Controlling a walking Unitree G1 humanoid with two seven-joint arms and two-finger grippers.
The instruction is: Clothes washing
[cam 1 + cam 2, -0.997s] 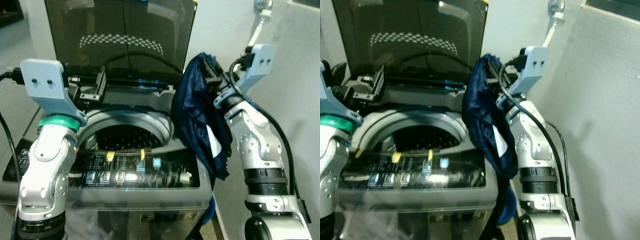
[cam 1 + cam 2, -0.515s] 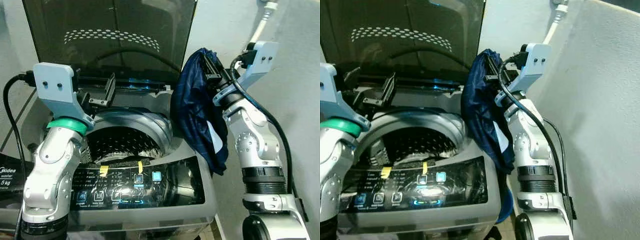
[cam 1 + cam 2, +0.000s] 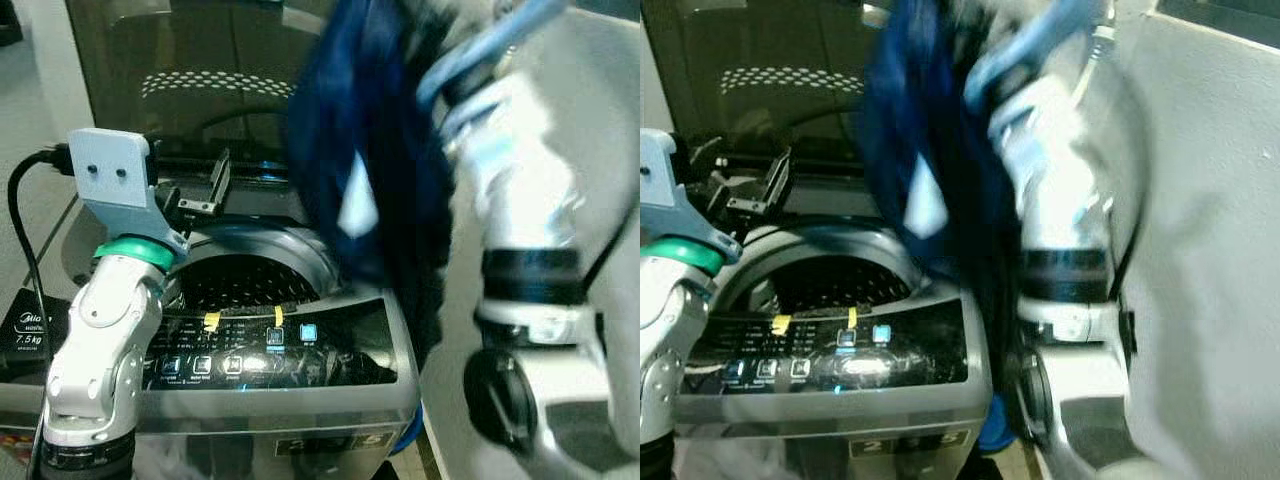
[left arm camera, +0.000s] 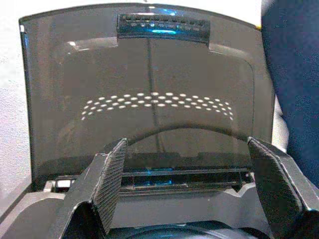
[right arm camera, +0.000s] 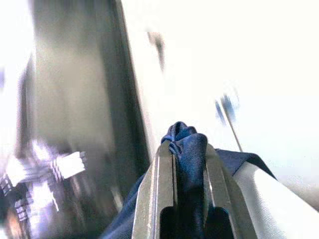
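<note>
navy garment (image 3: 365, 150) hangs lengthwise down from right gripper (image 5: 189, 164).

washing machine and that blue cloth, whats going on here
The robot is loading a top-loading washing machine whose lid stands open. Its right hand is shut on a dark blue garment, held up above the right side of the drum opening; that arm is blurred in the head views. The left hand is open near the back of the machine, facing the lid, holding nothing. The garment is not yet in the drum.
</note>
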